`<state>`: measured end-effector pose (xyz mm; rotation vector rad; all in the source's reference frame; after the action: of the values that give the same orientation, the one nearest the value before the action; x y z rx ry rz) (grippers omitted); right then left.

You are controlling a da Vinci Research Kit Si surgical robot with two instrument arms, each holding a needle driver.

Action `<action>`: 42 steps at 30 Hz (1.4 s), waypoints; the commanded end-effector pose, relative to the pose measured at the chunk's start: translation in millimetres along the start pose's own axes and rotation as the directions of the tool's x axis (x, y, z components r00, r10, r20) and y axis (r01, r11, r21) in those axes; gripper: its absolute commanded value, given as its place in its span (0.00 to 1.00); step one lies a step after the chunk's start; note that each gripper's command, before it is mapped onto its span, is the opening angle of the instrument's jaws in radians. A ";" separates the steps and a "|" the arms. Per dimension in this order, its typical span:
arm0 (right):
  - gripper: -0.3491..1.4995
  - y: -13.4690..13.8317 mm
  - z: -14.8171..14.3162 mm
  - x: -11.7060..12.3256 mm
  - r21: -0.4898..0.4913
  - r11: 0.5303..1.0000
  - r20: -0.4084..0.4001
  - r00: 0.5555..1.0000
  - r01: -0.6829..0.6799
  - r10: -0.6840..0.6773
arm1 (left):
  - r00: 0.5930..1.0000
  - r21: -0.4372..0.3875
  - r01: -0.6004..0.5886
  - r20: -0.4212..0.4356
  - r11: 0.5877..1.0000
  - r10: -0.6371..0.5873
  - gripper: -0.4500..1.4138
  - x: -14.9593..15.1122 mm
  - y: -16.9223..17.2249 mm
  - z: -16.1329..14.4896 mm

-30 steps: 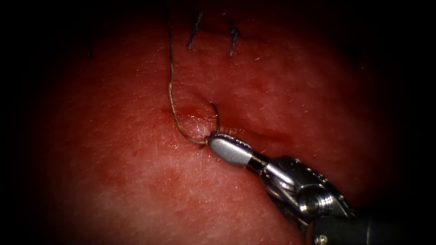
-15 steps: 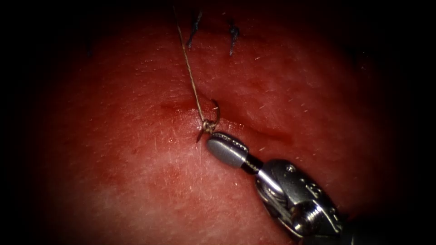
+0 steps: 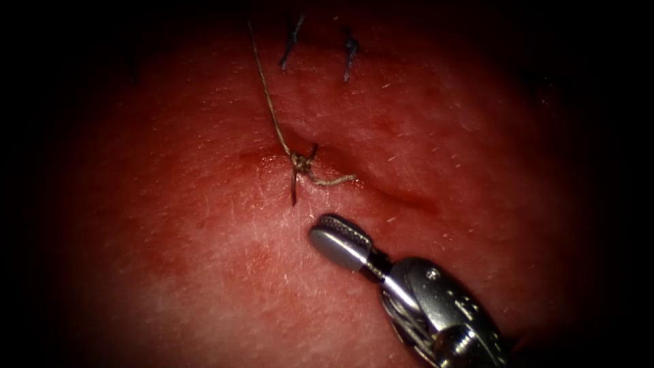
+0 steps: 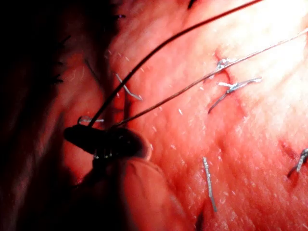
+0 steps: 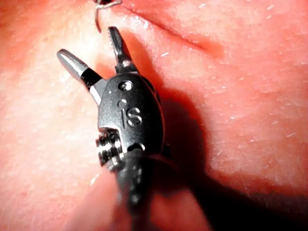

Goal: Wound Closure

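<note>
A knot [image 3: 298, 162] sits on the cut [image 3: 402, 197] in the tissue [image 3: 204, 272]. From it the thread [image 3: 269, 102] runs taut up and to the left, and a short tail [image 3: 335, 180] lies loose to its right. My right tool [image 3: 325, 230] hovers just below the knot; its jaws [image 5: 89, 45] are spread open and hold nothing, with the knot's thread [image 5: 103, 5] just past their tips. My left tool [image 4: 98, 140] is shut on the thread [image 4: 183, 89], which stretches from its jaws across the tissue through the knot [image 4: 223, 62].
Two earlier dark stitches [image 3: 291, 41] [image 3: 350, 54] cross the cut farther back. Cut thread ends [image 4: 236, 86] [image 4: 208, 183] lie on the tissue near the left tool. Red fluid [image 3: 262, 158] wets the cut left of the knot.
The right tool let go of the thread tail, opened and drew back a little, straight down in the picture. The slack loop pulled straight and the knot cinched down onto the cut.
</note>
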<state>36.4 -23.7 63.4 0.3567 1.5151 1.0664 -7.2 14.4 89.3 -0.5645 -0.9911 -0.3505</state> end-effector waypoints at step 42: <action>0.97 -0.4 12.6 2.1 0.134 0.572 0.400 0.484 0.809 -0.779 | 0.913 0.253 0.236 0.271 0.938 -0.303 0.00 -27.7 -7.6 -15.7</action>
<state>46.8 -16.9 62.9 -0.2053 1.0199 0.2303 -14.0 -0.6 60.0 -0.2829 -1.3997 -0.4025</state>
